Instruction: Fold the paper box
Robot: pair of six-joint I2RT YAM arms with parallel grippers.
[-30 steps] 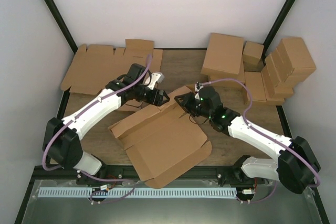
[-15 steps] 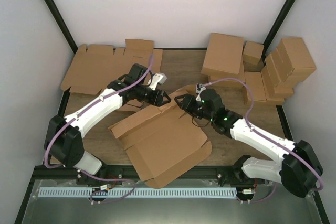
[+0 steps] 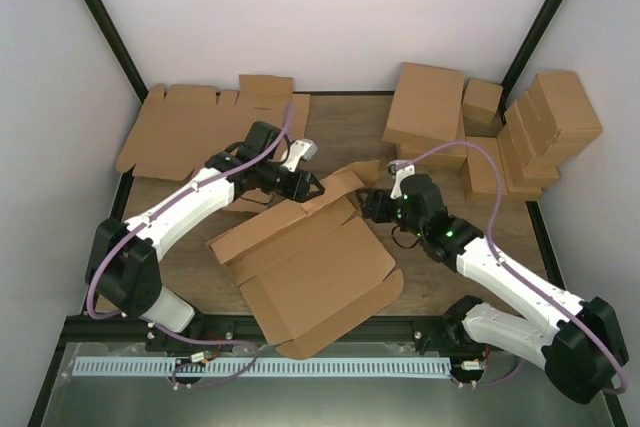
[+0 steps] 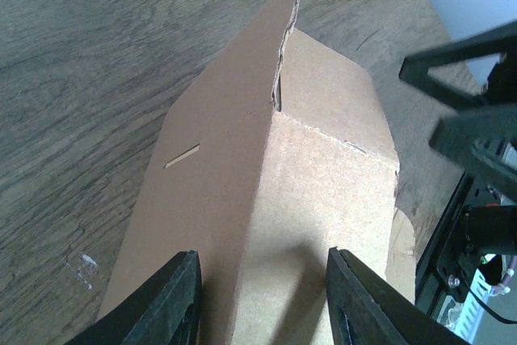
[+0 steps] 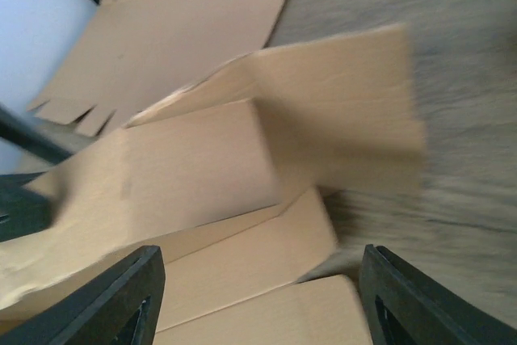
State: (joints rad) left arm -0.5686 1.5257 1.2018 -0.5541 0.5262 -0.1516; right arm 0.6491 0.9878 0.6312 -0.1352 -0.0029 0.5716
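Top external view shows you the paper box (image 3: 310, 262) in the middle of the table (image 3: 340, 127), turned askew. Its widest panel runs out toward 5 o'clock and overhangs the near edge. It is plain brown card with no print, mostly spread open and shallow, with crease lines across it. The big near flap (image 3: 335, 322) has rounded corners. Along the 12 o'clock side a long wall (image 3: 280, 219) stands up from the base, and a shorter flap rises at its 2 o'clock end.

Your left gripper (image 3: 312, 187) sits right on that raised wall, at about 12 o'clock from the box's middle. From the left wrist you see its fingers (image 4: 182, 300) spread apart, one on each side of the folded ridge. You cannot tell whether the pads press the card. A thin slot (image 4: 182, 156) is cut in the wall's outer face, and the upper edge looks rough.

Your right gripper (image 3: 368, 202) is at the 2 o'clock corner, just beside the short flap. In the blurred right wrist view its fingers (image 5: 121, 300) are wide apart with nothing between them.

Flat blanks (image 3: 200, 127) lie at 10 o'clock on the table. Closed boxes (image 3: 545, 122) are piled at 2 o'clock.
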